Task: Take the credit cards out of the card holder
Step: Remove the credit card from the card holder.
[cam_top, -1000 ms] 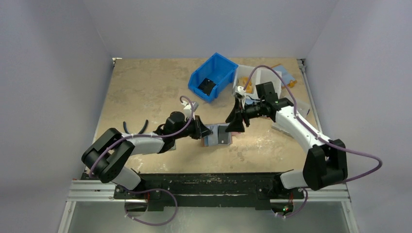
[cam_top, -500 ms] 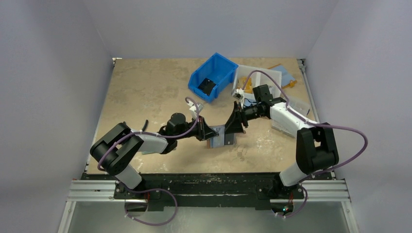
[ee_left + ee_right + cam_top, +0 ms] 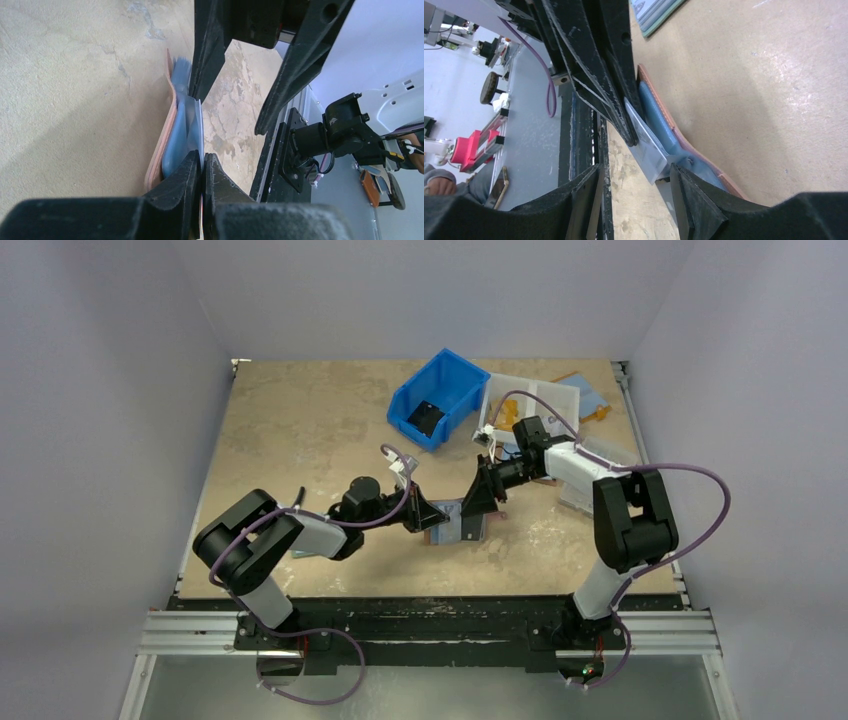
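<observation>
Shifted rightward, left gripper (image 3: 201,161) pinches a card (image 3: 646,145) in the card holder (image 3: 167,135); right gripper (image 3: 635,172) gapes.

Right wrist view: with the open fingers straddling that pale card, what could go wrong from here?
1. The right gripper is open around only a corner of the pale card; if it closes there, it may slip off.
2. The left gripper pinches the pale card in the card holder, so a pull could drag the holder along.

Card holder (image 3: 462,527) partly hidden by left pincer (image 3: 437,519)
</observation>
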Action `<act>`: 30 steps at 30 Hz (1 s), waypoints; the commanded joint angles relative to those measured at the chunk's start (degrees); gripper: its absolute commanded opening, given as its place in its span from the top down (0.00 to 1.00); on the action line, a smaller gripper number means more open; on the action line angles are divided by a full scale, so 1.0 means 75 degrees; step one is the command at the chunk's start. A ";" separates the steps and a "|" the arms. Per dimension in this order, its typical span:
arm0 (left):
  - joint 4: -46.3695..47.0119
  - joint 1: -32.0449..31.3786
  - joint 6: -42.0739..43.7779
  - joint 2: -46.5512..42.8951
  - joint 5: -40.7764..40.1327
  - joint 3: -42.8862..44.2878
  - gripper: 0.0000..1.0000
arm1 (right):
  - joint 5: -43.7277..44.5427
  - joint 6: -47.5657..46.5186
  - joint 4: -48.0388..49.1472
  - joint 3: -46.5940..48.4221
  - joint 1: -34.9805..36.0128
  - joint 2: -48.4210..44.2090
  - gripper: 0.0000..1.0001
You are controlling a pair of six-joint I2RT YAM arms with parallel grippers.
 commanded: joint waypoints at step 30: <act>0.4376 0.0002 -0.1783 0.1212 -0.0245 -0.0571 1.00 | -0.0446 0.0200 -0.0124 0.0249 0.0288 0.0355 0.66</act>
